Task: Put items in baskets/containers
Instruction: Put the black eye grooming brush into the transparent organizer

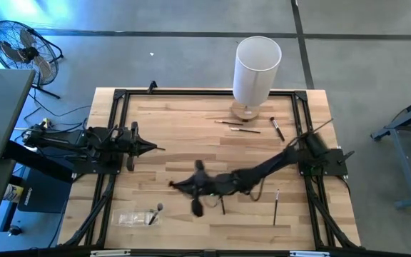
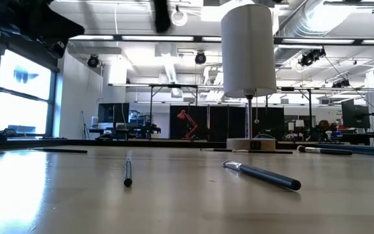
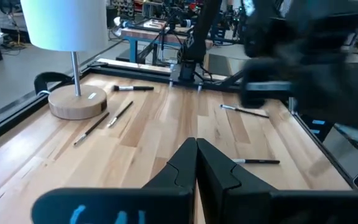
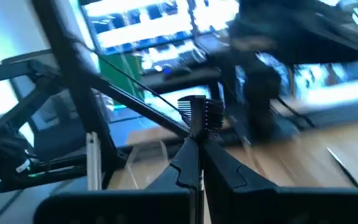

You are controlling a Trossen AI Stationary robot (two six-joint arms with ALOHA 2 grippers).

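Standing at table's far edge w/ brushes (image 1: 234, 122) strewn by its wooden base: white lamp (image 1: 257, 68). Lying near front-left corner: clear tray (image 1: 133, 218), brush tip beside it. Clamping a comb-tipped brush (image 4: 199, 118) upright betw. pinched fingers, mid-table, well apart from tray: right gripper (image 4: 194, 163). Waiting at left edge, fingers pressed together, holding nothing: left gripper (image 3: 196, 163).

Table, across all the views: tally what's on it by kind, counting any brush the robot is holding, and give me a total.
Brushes: 8, one of them in the right gripper
Lamp: 1
Clear tray: 1
Total: 10
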